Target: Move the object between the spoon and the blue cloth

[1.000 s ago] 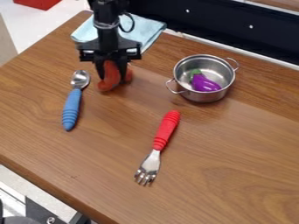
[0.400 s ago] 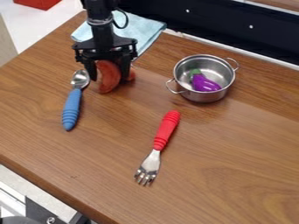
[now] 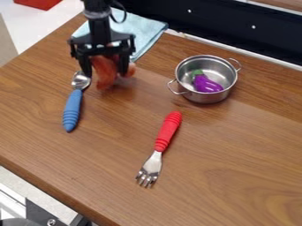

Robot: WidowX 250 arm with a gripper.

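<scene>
- Landmark for all places: the spoon (image 3: 72, 105), blue-handled, on the desk (image 3: 236, 154).
- Target: the orange-red object (image 3: 105, 69), beside the spoon's bowl, between spoon and cloth (image 3: 142, 28).
- Hand (image 3: 105, 76): hangs over the target, fingers set wide; I read no grip.
- Key relation: the object's main lobe lies between the fingers, its length running roughly with the spoon; a smaller end shows past the finger farther from the spoon. Overall long axis uncertain.
- Spoon-side finger overlaps the bowl in my view; I cannot tell whether they touch.
- Judgement: grasp or release, I cannot say. For a grasp, I should centre over the main lobe, then close across it.
- Risk: closing off-centre could roll the object or nudge the spoon.
</scene>
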